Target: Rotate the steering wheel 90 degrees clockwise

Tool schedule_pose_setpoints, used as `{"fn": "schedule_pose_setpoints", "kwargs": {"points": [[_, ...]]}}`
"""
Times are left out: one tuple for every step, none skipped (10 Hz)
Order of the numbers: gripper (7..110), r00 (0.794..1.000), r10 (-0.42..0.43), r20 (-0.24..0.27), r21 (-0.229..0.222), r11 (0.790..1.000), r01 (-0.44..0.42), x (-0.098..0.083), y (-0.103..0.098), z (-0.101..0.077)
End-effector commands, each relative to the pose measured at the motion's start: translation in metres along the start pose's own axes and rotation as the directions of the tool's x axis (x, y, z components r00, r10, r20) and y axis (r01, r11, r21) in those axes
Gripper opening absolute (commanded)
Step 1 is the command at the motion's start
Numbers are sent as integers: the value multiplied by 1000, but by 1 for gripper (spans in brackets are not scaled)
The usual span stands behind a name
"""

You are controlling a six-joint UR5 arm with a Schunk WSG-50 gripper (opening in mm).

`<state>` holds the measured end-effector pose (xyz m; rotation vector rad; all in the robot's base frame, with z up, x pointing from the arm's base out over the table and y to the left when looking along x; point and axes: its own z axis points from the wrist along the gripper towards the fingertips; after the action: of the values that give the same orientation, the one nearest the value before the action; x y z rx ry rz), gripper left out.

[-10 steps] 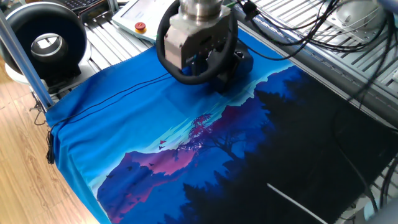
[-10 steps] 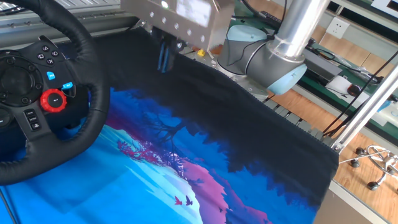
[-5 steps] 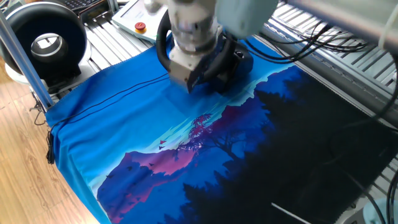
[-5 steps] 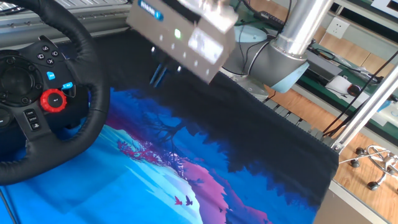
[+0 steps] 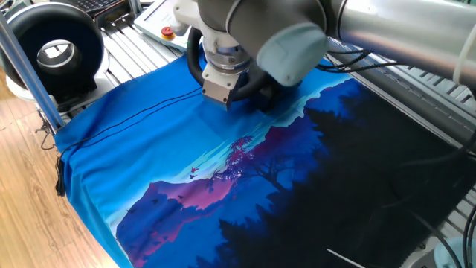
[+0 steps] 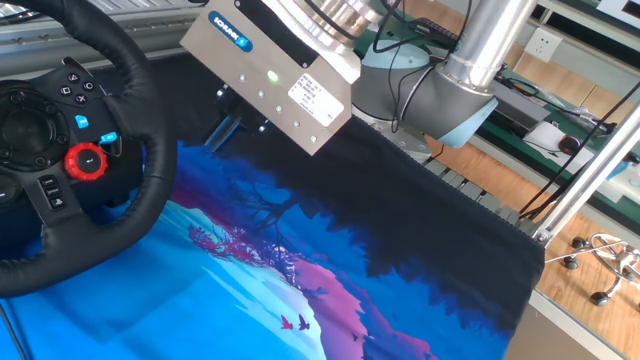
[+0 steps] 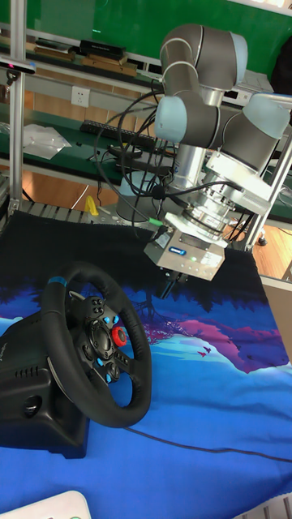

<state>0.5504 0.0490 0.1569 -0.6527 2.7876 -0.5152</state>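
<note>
the printed cloth (image 5: 245, 179), blue with purple hills and dark trees, covers the table and carries the steering wheel and its cable. on it the steering wheel (image 7: 97, 353) sits upright on its black base (image 7: 36, 405), rim facing the arm, with the blue rim stripe (image 7: 57, 281) at the upper left of the rim, the red knob (image 7: 120, 337) right of the hub and small coloured buttons (image 6: 95, 130) around it. the arm's grey gripper (image 7: 169, 283) hangs just beside the wheel's upper right rim, apart from it, tilted toward it. its dark fingers (image 6: 228, 128) poke from under the body and look close together with nothing between them, though the gap is too small to judge firmly. judging from this, the step in hand is the approach: the grasp is not yet made and the turn not begun. to do it well the fingers should part wide enough for the thick rim, straddle it squarely at the upper right, close firmly, then follow the rim's circle about the hub instead of pulling straight, so the base does not slide on the cloth. no containers show; off the cloth stands a larger black ring device (image 5: 56, 52) with a pale centre, which holds nothing.
</note>
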Motion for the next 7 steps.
{"fn": "schedule_pose_setpoints", "kwargs": {"points": [[7, 1000, -18, 15, 23, 1000, 18, -3, -6, 4], [7, 1000, -17, -5, 13, 1000, 17, 2, -4, 3], [7, 999, -22, -41, 5, 1000, 22, 11, -2, 2], [7, 997, -22, -71, 12, 1000, 23, 19, -3, 3], [7, 997, -4, -78, 7, 1000, 5, 21, 0, 7], [7, 997, 17, -73, -23, 1000, -19, 20, 8, 9], [7, 997, 37, -67, -63, 997, -42, 18, 18, 9]]}}
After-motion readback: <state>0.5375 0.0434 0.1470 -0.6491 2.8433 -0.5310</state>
